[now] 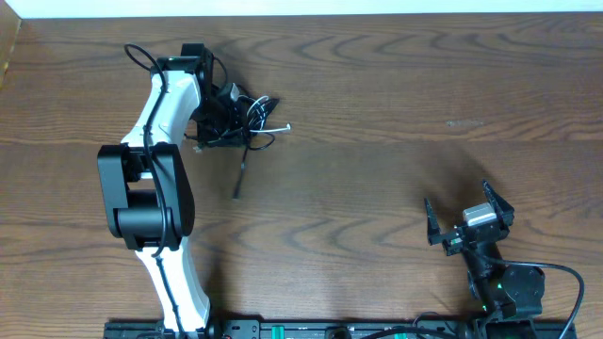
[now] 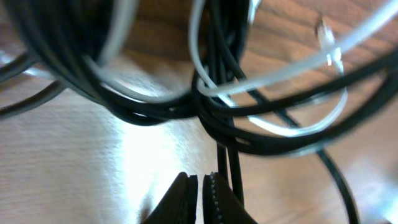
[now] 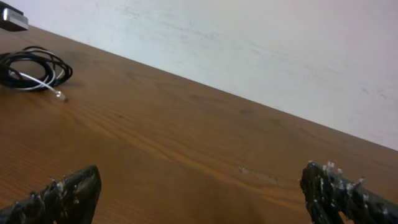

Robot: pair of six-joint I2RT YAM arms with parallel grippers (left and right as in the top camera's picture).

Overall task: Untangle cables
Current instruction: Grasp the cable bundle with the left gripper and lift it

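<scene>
The brown wood-grain tabletop [image 1: 396,85] carries a tangled bundle of thin black and white cables [image 1: 247,118], which lies in its far left part; every place below is given from that bundle. The white-and-black left arm [image 1: 155,169] reaches up from the near edge to the bundle's left side, its wrist directly over the coils. The black right arm [image 1: 499,282] sits well apart from the bundle, off to the near right. The right gripper [image 1: 468,221] is spread wide, its two fingers [image 3: 68,193] far from each other with nothing between them; from its wrist view the bundle [image 3: 31,68] shows small in the far left. The left gripper [image 2: 199,180] is right against the bundle; its fingers [image 2: 183,199] are drawn almost together with only a thin slit between, nothing visible in it, while a black strand [image 2: 233,174] runs just beside the right one. A loose black tail [image 1: 240,179] trails from the bundle toward the near edge; a white cable end with a small plug [image 1: 283,128] pokes out on the bundle's right.
</scene>
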